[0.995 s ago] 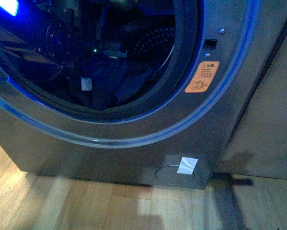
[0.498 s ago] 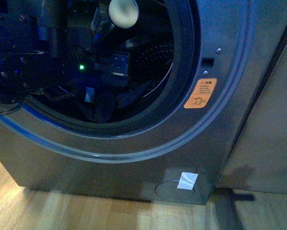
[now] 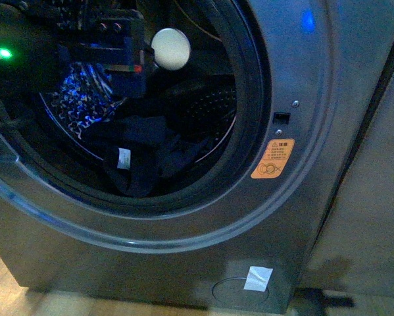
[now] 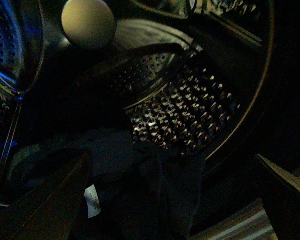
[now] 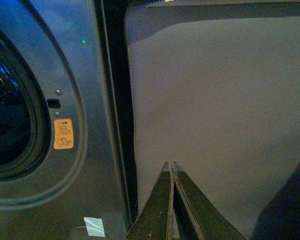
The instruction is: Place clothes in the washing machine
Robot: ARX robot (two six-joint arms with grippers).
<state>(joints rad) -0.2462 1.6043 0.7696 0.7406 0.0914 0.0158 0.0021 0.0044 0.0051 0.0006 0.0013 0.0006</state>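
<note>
The clothes lie inside the washing machine, on the drum floor near the porthole lip. Your left tool is spread, holding nothing; your right tool is pressed together outside. Loading appears done; next, withdraw the left arm clear of the rim.

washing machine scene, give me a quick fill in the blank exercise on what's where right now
1. The dark clothes lie inside the washing machine's ____.
2. The small tag on the clothes is ____ in colour.
3. The warning sticker beside the porthole is ____.
4. The right claw has its fingers pressed ____, holding nothing.

Missing words: drum; white; orange; together
</note>
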